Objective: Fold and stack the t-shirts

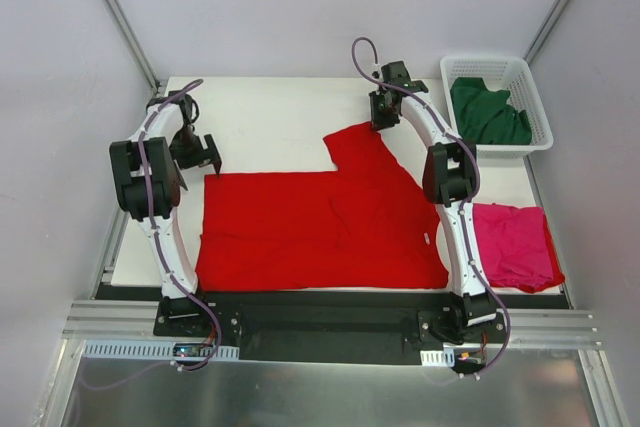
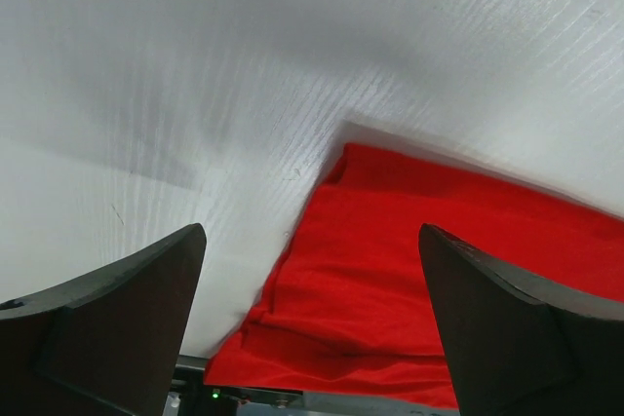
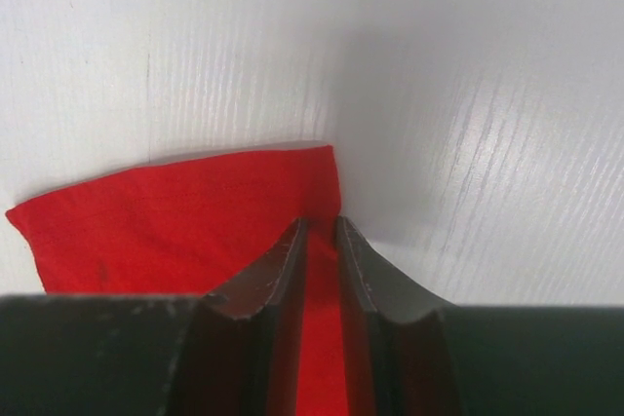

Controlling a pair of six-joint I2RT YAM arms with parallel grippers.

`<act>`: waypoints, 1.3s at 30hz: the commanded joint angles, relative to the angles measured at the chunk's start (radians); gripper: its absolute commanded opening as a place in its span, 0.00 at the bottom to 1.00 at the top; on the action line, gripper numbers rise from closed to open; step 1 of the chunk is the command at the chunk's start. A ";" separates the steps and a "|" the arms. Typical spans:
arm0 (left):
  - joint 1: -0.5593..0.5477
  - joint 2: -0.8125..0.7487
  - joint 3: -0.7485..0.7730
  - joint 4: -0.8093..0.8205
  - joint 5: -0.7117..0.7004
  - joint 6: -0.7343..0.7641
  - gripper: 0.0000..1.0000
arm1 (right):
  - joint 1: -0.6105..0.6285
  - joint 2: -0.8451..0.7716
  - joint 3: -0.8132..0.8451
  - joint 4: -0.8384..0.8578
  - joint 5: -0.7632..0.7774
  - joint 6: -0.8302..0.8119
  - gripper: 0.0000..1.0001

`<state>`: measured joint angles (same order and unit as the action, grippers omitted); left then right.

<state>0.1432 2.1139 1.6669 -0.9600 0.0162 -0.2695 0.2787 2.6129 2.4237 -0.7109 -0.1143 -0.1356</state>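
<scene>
Four t-shirts are on hand, and only one is being worked. Nearest, at about four o'clock on the worktop (image 1: 270, 117), the magenta-pink t-shirt (image 1: 512, 245) lies folded on top of a red one beside the right arm (image 1: 450, 177), likely already folded and stacked there. Another red t-shirt (image 1: 320, 227) fills the middle, spread flat in an L shape, with one flap reaching out toward one o'clock. At ten o'clock the left jaws hang wide apart with nothing between them, just beyond the shirt's far left corner, which lies flat on the worktop; they seem placed to deal with that corner. At one o'clock the right jaws are pinched nearly closed on the flap's far edge, probably so the flap can be carried over into a fold. Farthest, at two o'clock, the dark green t-shirt (image 1: 487, 115) sits heaped in the white basket (image 1: 497, 59), not yet taken out.
</scene>
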 commanded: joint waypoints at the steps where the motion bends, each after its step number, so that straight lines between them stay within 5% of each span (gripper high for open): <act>1: -0.011 -0.023 0.021 -0.040 -0.050 0.036 0.91 | -0.003 -0.017 -0.017 -0.044 -0.018 0.004 0.22; 39: -0.063 0.130 0.189 -0.077 -0.018 0.064 0.67 | -0.004 -0.019 -0.035 -0.048 -0.016 -0.001 0.21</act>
<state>0.0780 2.2314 1.8099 -0.9924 -0.0021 -0.2157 0.2764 2.6099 2.4130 -0.7029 -0.1200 -0.1352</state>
